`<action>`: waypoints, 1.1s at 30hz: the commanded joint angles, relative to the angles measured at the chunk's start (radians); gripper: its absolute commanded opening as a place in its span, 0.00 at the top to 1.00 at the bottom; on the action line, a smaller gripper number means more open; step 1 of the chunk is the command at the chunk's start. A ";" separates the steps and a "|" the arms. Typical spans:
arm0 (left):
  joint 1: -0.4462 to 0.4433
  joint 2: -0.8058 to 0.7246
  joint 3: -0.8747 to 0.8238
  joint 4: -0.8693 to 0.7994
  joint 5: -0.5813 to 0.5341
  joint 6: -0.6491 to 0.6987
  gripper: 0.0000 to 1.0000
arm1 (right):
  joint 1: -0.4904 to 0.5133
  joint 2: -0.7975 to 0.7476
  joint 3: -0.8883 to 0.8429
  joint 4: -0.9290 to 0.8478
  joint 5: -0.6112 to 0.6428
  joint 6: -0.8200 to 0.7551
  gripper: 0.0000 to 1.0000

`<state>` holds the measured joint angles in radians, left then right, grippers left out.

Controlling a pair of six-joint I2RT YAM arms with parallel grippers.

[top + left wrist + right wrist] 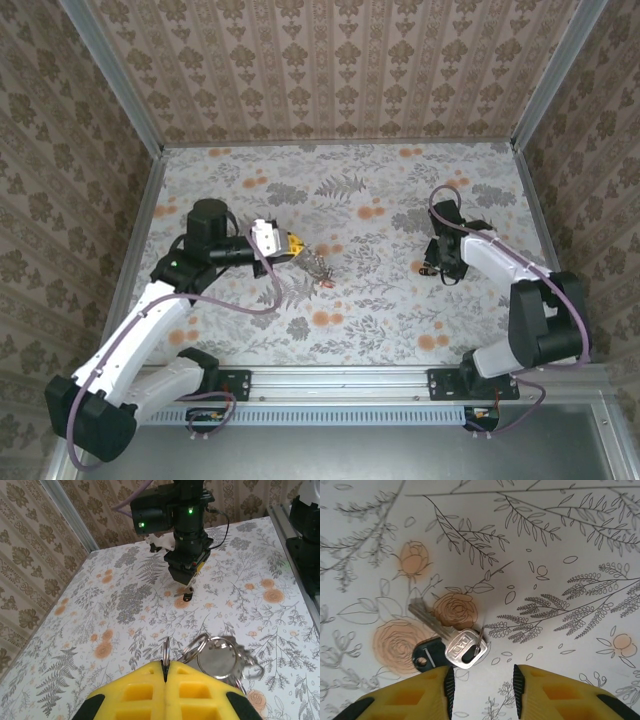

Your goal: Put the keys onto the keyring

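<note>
2 keys [462, 648] — 1 keyring [166, 652].

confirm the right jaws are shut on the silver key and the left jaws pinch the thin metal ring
Not quite: the right wrist view shows the right jaws open, with the silver metal key lying on the flowered table beside them. The left jaws do pinch the thin metal ring.
</note>
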<state>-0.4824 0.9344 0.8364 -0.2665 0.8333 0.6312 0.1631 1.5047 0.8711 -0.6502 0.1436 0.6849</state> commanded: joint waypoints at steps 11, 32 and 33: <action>0.019 -0.164 -0.026 -0.054 -0.009 -0.040 1.00 | -0.008 0.077 -0.006 0.107 0.036 0.011 0.74; 0.067 -0.236 0.010 -0.166 -0.039 -0.037 1.00 | 0.338 0.056 0.088 0.158 -0.067 -0.065 1.00; 0.074 -0.236 0.018 -0.168 -0.044 -0.050 1.00 | 0.377 0.075 0.104 0.174 -0.083 -0.051 1.00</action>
<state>-0.4252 0.7132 0.7952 -0.4232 0.7872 0.5953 0.4427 1.5455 0.9131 -0.5259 0.1337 0.6170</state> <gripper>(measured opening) 0.047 0.067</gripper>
